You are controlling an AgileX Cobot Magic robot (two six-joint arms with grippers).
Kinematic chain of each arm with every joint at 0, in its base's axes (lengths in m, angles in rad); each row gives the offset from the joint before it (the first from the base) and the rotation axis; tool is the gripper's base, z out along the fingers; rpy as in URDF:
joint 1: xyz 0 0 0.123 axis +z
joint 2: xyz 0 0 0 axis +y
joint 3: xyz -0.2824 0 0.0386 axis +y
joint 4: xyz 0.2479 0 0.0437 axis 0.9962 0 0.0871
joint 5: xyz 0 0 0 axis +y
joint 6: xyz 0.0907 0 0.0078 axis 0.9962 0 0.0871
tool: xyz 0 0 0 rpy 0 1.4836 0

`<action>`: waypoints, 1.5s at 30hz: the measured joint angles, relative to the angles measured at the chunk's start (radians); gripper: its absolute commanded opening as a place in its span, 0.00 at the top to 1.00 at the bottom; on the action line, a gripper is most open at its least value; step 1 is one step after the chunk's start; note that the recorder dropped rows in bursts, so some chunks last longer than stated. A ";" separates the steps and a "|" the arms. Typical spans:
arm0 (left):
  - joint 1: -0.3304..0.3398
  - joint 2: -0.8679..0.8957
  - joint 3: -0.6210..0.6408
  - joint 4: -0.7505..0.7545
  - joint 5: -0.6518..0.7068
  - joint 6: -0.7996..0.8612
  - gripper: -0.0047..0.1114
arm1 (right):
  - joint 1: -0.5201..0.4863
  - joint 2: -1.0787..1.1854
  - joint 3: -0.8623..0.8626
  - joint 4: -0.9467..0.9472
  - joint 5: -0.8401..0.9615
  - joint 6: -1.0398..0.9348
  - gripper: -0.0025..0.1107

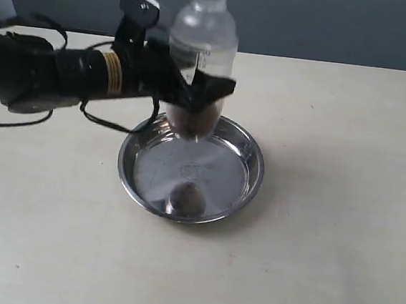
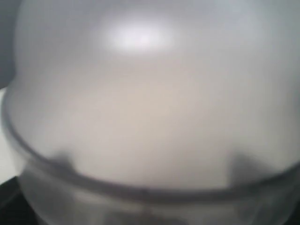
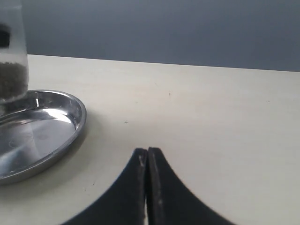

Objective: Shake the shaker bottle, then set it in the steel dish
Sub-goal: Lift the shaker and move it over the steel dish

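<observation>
The shaker bottle (image 1: 203, 37) stands upright in the air, clear with a domed top and brown bits (image 1: 195, 119) at its base. My left gripper (image 1: 195, 88) is shut on its body from the left. The bottle's base hangs over the far part of the steel dish (image 1: 254, 178), and its reflection shows lower in the dish's mirror bottom. In the left wrist view the blurred frosted dome (image 2: 150, 117) fills the picture and hides the jaws. The right wrist view shows the dish (image 3: 77, 117), the bottle's lower part (image 3: 11, 61), and my right gripper (image 3: 147, 152), shut and empty over the table.
The pale tabletop (image 1: 322, 264) spreads around the dish. The left arm's black body and cables (image 1: 45, 72) lie along the table's back left. A grey wall stands behind the table.
</observation>
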 measured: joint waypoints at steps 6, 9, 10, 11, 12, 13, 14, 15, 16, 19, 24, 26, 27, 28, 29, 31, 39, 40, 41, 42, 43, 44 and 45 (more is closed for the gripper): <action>-0.030 -0.192 -0.002 -0.087 0.075 0.087 0.96 | 0.000 0.000 0.000 0.000 0.000 0.000 0.98; -0.052 -0.155 0.064 -0.059 0.177 0.090 0.96 | 0.000 0.000 0.000 0.000 0.000 0.000 0.98; -0.054 -0.150 0.080 -0.044 0.196 0.090 0.96 | 0.000 0.000 0.000 0.000 0.000 0.000 0.98; -0.054 -0.158 0.082 -0.039 0.204 0.093 0.96 | 0.000 0.000 0.000 0.000 0.000 0.000 0.98; -0.054 -0.178 0.078 -0.041 0.198 0.093 0.96 | 0.000 0.000 0.000 0.000 0.000 0.000 0.98; -0.054 -0.218 0.060 -0.049 0.186 0.100 0.96 | 0.000 0.000 0.000 0.000 0.000 0.000 0.98; -0.054 -0.262 0.037 -0.060 0.172 0.113 0.96 | 0.000 0.000 0.000 0.000 0.000 0.000 0.98; -0.054 -0.294 0.019 -0.071 0.161 0.120 0.96 | 0.000 0.000 0.000 0.000 0.000 0.000 0.98; -0.054 -0.319 0.015 -0.086 0.155 0.120 0.96 | 0.000 0.000 0.000 0.000 0.000 0.002 0.98; -0.055 -0.293 0.067 -0.099 0.130 0.076 0.96 | 0.000 0.000 0.000 0.000 0.000 0.002 0.98; -0.061 -0.244 0.110 -0.074 0.109 0.067 0.96 | 0.000 0.000 0.000 0.000 0.000 0.002 0.98; -0.067 -0.294 0.073 -0.080 0.087 0.081 0.96 | 0.000 0.000 0.000 0.000 0.000 0.002 0.98; -0.075 -0.315 0.062 -0.086 0.087 0.089 0.96 | 0.000 0.000 0.000 0.000 0.000 0.002 0.98; -0.079 -0.320 0.062 -0.089 0.094 0.091 0.96 | 0.000 0.000 0.000 0.000 0.000 0.002 0.98; -0.085 -0.314 0.073 -0.091 0.094 0.088 0.96 | 0.000 0.000 0.000 0.000 0.000 0.002 0.98; -0.090 -0.262 0.111 -0.085 0.096 0.066 0.96 | 0.000 0.000 0.000 0.000 0.000 0.002 0.98; -0.105 -0.310 0.089 -0.160 0.022 0.193 0.96 | 0.000 0.000 0.000 0.000 0.000 0.000 0.98; -0.108 -0.312 0.089 -0.177 0.030 0.201 0.96 | 0.000 0.000 0.000 0.000 0.000 0.000 0.98; -0.109 -0.294 0.105 -0.193 0.039 0.203 0.96 | 0.000 0.000 0.000 0.000 0.000 0.000 0.98; -0.109 -0.263 0.120 -0.201 0.046 0.198 0.96 | 0.000 0.000 0.000 0.000 0.000 0.000 0.98; -0.109 -0.224 0.141 -0.201 0.065 0.193 0.96 | 0.000 0.000 0.000 0.000 0.000 0.000 0.98; -0.109 -0.186 0.160 -0.196 0.081 0.191 0.96 | 0.000 0.000 0.000 0.000 0.000 0.000 0.98; -0.109 -0.169 0.171 -0.189 0.087 0.189 0.96 | 0.000 0.000 0.000 0.000 0.000 0.000 0.98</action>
